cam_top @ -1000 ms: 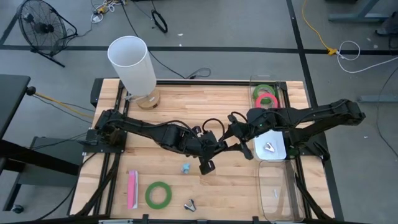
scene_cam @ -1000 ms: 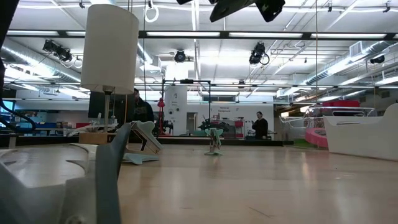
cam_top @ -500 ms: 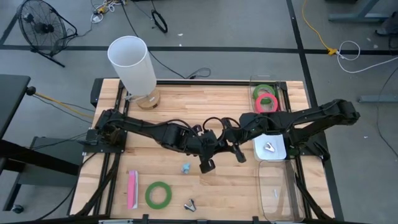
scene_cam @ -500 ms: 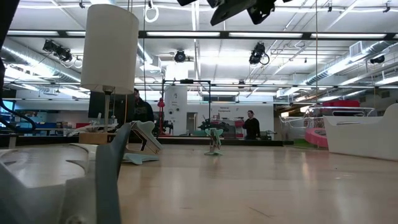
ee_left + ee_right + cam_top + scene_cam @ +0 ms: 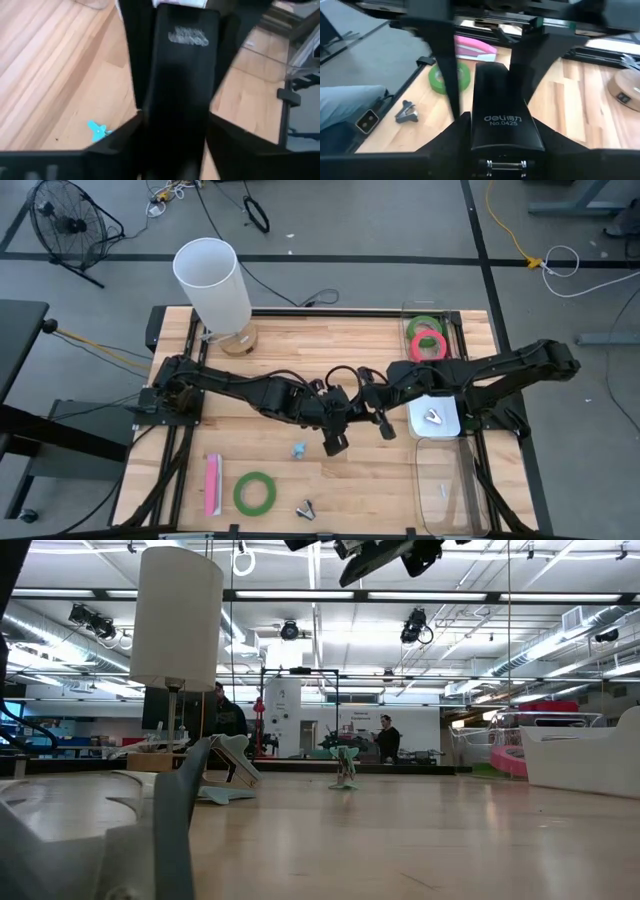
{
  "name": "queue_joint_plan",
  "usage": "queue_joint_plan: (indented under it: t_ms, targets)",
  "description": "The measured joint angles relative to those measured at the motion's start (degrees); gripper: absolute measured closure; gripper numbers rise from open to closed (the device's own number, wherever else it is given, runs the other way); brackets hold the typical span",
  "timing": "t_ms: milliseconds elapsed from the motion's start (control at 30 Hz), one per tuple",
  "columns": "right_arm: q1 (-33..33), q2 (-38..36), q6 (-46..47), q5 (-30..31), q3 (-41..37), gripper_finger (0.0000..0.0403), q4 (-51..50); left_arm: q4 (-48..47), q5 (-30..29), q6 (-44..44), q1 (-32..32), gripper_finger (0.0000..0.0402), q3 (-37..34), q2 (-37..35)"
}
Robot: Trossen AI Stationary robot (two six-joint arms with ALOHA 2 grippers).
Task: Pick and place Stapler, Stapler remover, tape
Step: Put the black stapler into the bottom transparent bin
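A black stapler (image 5: 501,100) hangs above the table's middle between my two grippers, which meet there tip to tip. My right gripper (image 5: 370,412) comes from the table's right and is shut on it. My left gripper (image 5: 338,423) comes from the left and stands open, its fingers (image 5: 444,65) on either side of the stapler's far end. On the table near the front lie a pink stapler (image 5: 213,484), a green tape roll (image 5: 254,492) and a grey stapler remover (image 5: 305,508), each resting flat. Two more tape rolls (image 5: 427,335) lie in a clear box at the far right. My right gripper pinches the black stapler's two long sides (image 5: 475,130) between its fingers, near the hinge end. The stapler lies along the fingers with its labelled top up. The fingers come from the table's right, slanting down. The stapler is lifted clear of the table. Whether my left gripper's fingers touch the stapler I cannot tell.
A white tray (image 5: 440,402) with a silver remover stands at the right, with a clear bin (image 5: 445,480) nearer the front. A tall white cylinder (image 5: 210,280) on a wooden base stands far left. A small blue piece (image 5: 298,449) lies below the grippers. People move in the room behind.
My right gripper has barely moved, staying close to my left gripper and the black stapler. The stapler stays lifted clear above the table's middle.
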Motion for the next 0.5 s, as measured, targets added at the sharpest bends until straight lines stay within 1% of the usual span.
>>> queue_joint_plan:
  t_ms: [100, 200, 300, 367, 500]
  targets:
    - [0.0, -2.26, 0.08, 0.17, 0.02, 0.0272, -3.6, -0.79, 0.61, -0.07, -0.3, 0.0149, 0.0, 0.0]
    - [0.11, -5.11, 0.63, 1.89, 0.0, 0.0272, -10.25, -0.85, 1.49, 0.13, -0.32, 0.0125, 0.0, 0.0]
    - [0.07, -8.46, 2.34, 3.37, 0.02, 0.0272, -17.12, -1.18, 2.19, 0.26, -0.19, 0.0118, 0.0, 0.0]
    - [0.5, -10.88, 4.51, 5.39, 0.0, 0.0272, -22.08, -1.23, 2.83, 0.36, -0.38, 0.0118, 0.0, 0.0]
    - [2.81, -15.07, 9.23, 7.61, 0.0, 0.0272, -31.82, -1.71, 2.97, 0.61, -0.89, 0.0119, 0.0, 0.0]
